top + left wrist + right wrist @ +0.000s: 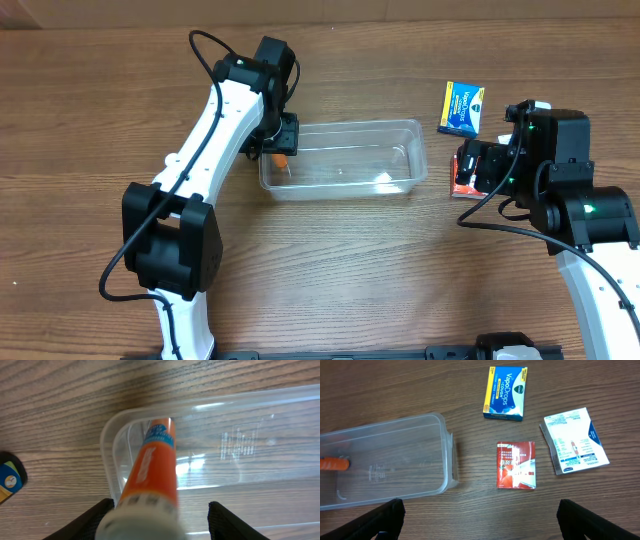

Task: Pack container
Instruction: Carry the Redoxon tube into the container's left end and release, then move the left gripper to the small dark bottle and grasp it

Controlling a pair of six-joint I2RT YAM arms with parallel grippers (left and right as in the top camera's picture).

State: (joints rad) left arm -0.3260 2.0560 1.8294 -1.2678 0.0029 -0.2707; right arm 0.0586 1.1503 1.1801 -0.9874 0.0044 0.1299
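Observation:
The container [345, 126] is a clear, shallow plastic tub at the table's middle; it also shows in the left wrist view [240, 445] and the right wrist view [385, 460]. An orange tube with a white cap [152, 467] stands tilted with its far end inside the tub's left end [284, 158], and shows in the right wrist view [334, 463]. My left gripper [157, 520] hovers over that end [280, 135], open. The tube's cap lies between its fingers, against the left one and apart from the right one. My right gripper [477, 520] is open and empty, right of the tub [475, 170].
A blue VapoDrops box [505, 393] lies at the back right [461, 107]. A red packet [516, 465] lies just right of the tub, under my right arm. A white box [574, 440] lies further right. A dark blue-and-yellow thing [10, 477] sits left of the tub.

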